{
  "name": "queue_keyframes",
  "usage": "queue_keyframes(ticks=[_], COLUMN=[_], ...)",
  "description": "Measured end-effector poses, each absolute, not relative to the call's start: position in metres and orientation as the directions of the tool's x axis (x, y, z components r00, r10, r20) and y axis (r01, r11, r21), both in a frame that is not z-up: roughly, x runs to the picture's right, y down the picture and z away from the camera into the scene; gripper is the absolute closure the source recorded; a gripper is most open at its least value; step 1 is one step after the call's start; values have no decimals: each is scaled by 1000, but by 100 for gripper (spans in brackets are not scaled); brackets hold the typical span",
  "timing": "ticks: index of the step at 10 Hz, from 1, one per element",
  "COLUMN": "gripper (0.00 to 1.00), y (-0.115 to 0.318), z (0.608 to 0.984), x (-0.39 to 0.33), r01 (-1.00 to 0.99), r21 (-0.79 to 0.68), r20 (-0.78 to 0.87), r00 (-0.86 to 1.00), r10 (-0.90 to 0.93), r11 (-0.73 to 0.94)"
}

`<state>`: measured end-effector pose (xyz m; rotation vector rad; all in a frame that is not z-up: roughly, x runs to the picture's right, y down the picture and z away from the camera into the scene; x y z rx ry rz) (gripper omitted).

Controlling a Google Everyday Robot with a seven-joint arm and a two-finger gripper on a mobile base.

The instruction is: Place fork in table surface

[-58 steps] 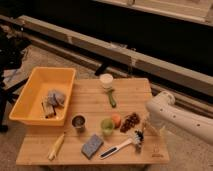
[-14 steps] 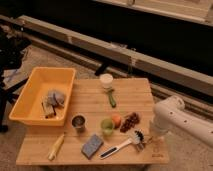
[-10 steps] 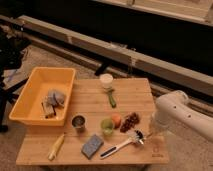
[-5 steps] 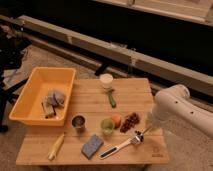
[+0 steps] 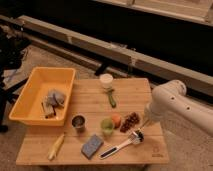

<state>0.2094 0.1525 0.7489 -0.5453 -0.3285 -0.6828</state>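
At the lower right, the claw [image 5: 146,123] hangs low over the pale wooden table [image 5: 132,90]; it is shut, but I cannot find the slim silver fork, so placing seems unfinished.

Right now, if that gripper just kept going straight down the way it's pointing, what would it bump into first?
Most likely the table surface. The gripper hangs off the white arm, pointing down near the right edge, between the grapes and the dish brush. Depth is unclear, so the brush head could come first.
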Motion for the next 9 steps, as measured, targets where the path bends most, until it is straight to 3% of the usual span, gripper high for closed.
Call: queue_keyframes(ticks=[6,9], gripper=[100,100], y=[99,78], z=[808,831], x=[192,190], r01=[694,608], r21=[-367,-411], r20=[406,324], r00=[718,794], r10=[-565,-515], r11=[619,679])
